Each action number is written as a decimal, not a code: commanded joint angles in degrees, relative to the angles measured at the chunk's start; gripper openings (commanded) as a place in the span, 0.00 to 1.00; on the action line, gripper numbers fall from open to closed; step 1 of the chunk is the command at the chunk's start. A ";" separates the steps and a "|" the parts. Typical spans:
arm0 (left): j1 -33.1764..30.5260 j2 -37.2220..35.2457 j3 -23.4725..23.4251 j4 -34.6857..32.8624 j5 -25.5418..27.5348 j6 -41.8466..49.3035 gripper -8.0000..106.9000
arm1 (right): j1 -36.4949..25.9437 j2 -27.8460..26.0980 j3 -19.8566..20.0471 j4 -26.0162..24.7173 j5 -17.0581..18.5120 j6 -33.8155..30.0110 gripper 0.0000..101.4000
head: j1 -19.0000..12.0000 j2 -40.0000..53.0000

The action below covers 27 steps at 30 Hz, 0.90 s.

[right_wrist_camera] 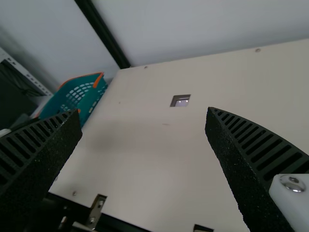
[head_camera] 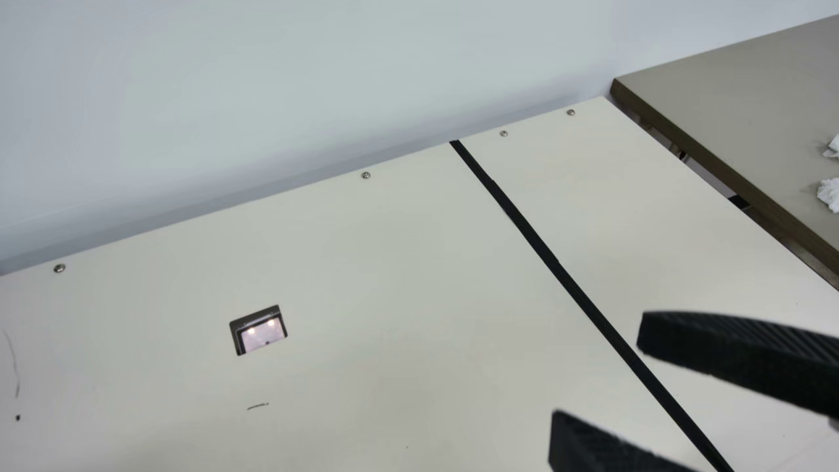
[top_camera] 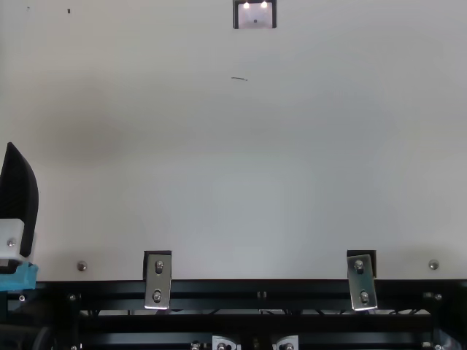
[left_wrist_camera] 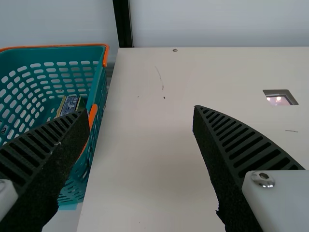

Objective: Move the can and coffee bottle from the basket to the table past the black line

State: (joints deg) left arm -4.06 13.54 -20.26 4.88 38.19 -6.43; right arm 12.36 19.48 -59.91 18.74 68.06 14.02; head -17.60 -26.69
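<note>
Teal plastic with an orange rim is forming one basket (left_wrist_camera: 53,46), and it is standing just beside the left edge of the cream table (left_wrist_camera: 145,145). Inside, one dark-labelled item (left_wrist_camera: 71,104) is lying low; whether it is the can or the coffee bottle, I cannot tell. Near this side, the one left gripper (top_camera: 18,195) is reaching into the top view, and its two fingers are standing wide apart in the left wrist view, with nothing between the pads. One of these fingers is overlapping the basket in that view, while the other is showing against the tabletop.

Going to the right, one rectangular opening (head_camera: 259,330) is sitting in the tabletop, and one short dark mark (head_camera: 257,406) is lying near it. A broad cream surface is stretching from the basket's side to the one black line (head_camera: 537,242), and four screws are following the far edge. Past the line, a narrower strip of table is running until the right edge. Next to it, separated by a gap, one greyish table (head_camera: 741,85) is carrying two crumpled white pieces (head_camera: 830,194).

The one right gripper (head_camera: 598,379) is entering the main view from the lower right, its two fingers being widely parted and holding nothing. Between its fingertips, in that view, the black line is passing.
</note>
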 commanded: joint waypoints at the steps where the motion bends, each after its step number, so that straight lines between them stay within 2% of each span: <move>1: 0.00 0.00 0.00 0.00 0.00 0.00 0.85 | 1.89 -0.39 -0.10 0.56 0.40 3.11 1.00 | -0.88 0.53; 9: 0.00 0.00 0.00 0.00 0.00 0.00 0.85 | 5.99 -2.09 1.22 3.02 0.28 9.48 1.00 | -0.88 0.53; 27: 0.00 0.00 0.00 0.00 0.00 0.00 0.85 | 6.01 -2.10 1.16 3.29 0.57 9.64 1.00 | -0.88 0.53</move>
State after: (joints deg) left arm -4.06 13.54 -20.26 4.88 38.19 -6.43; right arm 18.37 17.38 -58.75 22.03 68.62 23.66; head -17.60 -26.69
